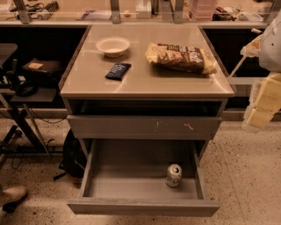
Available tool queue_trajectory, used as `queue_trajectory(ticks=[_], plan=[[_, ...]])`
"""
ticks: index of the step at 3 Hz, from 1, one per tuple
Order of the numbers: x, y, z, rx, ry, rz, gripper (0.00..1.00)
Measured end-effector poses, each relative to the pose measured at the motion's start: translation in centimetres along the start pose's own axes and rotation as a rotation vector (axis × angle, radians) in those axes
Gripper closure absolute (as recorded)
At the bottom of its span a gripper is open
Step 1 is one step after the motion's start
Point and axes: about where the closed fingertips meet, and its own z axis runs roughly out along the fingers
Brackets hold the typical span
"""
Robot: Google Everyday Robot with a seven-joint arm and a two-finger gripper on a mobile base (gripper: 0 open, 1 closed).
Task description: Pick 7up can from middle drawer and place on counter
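Middle drawer [142,206]: pulled out at bottom centre, plain front nearest.
7up can [174,175]: standing in the drawer's right half, near the right wall, silver top up.
Drawer above [145,126]: shut, pale scratches on its front, over the open drawer's rear.
Counter [175,83]: glossy beige; carries white bowl [113,46], dark packet [118,70], chip bag [180,57].
Gripper [251,47]: upper right edge, beside the counter's right rim, apart from the can; open.
Floor [246,176]: speckled; shoe [13,195] lower left.
Rear shelf [66,11]: cluttered, along the top.
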Motion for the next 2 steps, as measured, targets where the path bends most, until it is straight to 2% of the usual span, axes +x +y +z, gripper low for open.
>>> queue_trajectory(ticks=[1, 2], plan=[[0.0, 0.0, 0.0, 0.000, 0.000, 0.000, 0.00], [0.6, 0.5, 1.1, -0.023, -0.027, 0.011, 0.00]])
